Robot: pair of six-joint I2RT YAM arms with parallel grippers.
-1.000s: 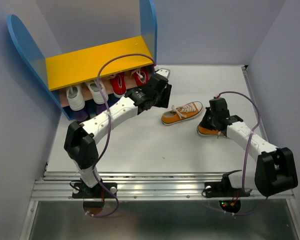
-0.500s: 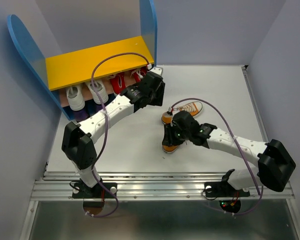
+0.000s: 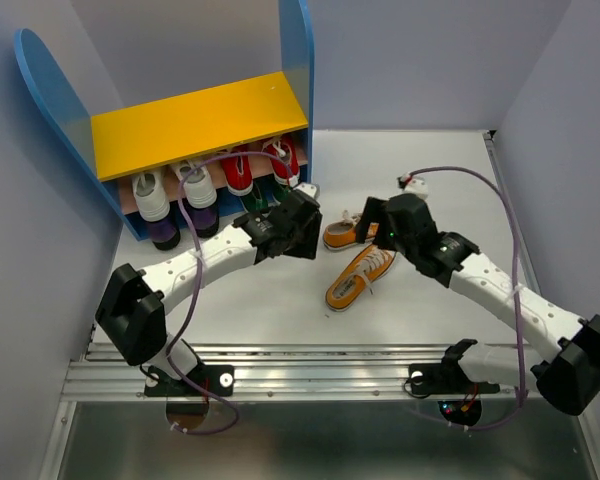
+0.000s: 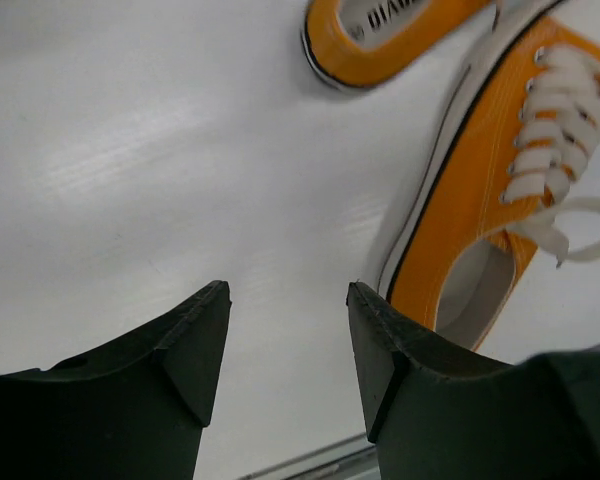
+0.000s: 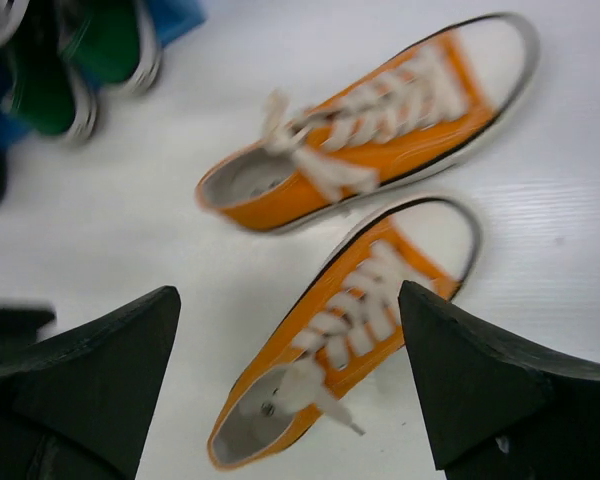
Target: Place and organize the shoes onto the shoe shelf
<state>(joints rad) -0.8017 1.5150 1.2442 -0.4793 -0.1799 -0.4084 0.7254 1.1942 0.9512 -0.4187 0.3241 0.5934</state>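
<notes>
Two orange shoes lie side by side on the white table, one [image 3: 360, 278] nearer me and one [image 3: 342, 236] behind it. My right gripper [image 3: 373, 222] hangs open just above them; in its wrist view both orange shoes [image 5: 380, 130] [image 5: 350, 330] show between its spread fingers [image 5: 110, 370], and neither is touched. My left gripper [image 3: 310, 235] is open and empty just left of the pair, and its wrist view has one orange shoe [image 4: 490, 200] right of its fingertips [image 4: 380, 340]. The shoe shelf [image 3: 195, 120] holds red shoes [image 3: 238, 170] on its upper tier.
White shoes fill the left of the upper tier, with purple shoes below them. Green shoes [image 5: 100, 50] stand at the shelf's foot, partly hidden behind my left arm. Grey walls close in on three sides. A metal rail [image 3: 320, 375] runs along the near edge.
The right gripper carried an orange shoe left, opened and let it go beside the other one, then drew back. The left gripper pulled away from the shelf toward the orange shoes.
</notes>
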